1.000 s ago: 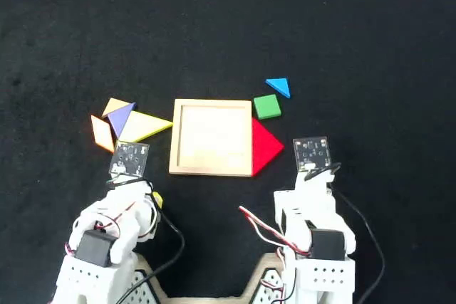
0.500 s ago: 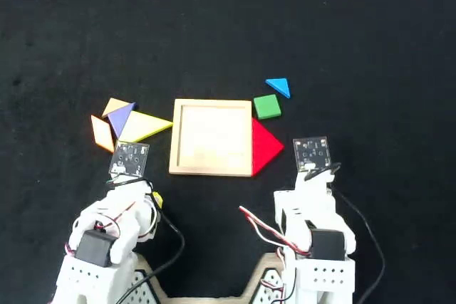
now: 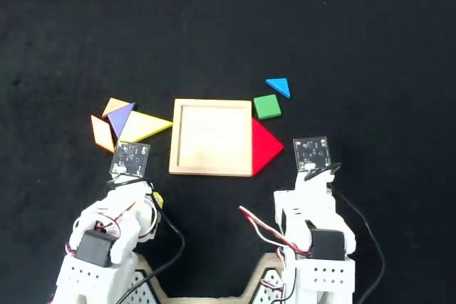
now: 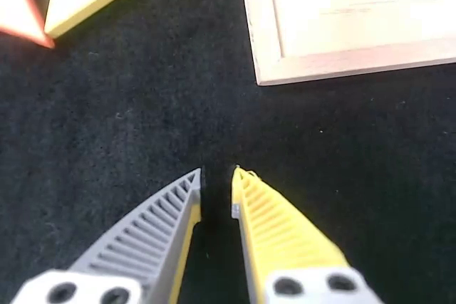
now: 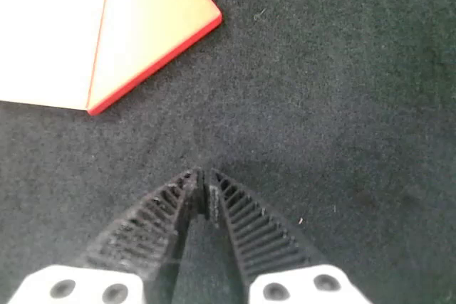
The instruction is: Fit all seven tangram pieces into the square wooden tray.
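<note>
The square wooden tray (image 3: 174, 137) lies empty mid-table. A red triangle (image 3: 265, 146) touches its right side, with a green square (image 3: 267, 107) and a blue triangle (image 3: 278, 87) behind it. Left of the tray lie a yellow triangle (image 3: 144, 127), a purple triangle (image 3: 119, 118), an orange triangle (image 3: 114, 107) and an orange parallelogram (image 3: 102, 133). My left gripper (image 4: 216, 172) hovers slightly open and holding nothing over the cloth, short of the tray's near-left corner (image 4: 265, 69). My right gripper (image 5: 203, 174) is shut and holds nothing, just short of the red triangle (image 5: 149, 26).
Black cloth covers the whole table. The left arm (image 3: 107, 226) and right arm (image 3: 313, 226) are folded back at the near edge. Open cloth stretches behind and to the far right of the pieces. Cables trail between the two arm bases.
</note>
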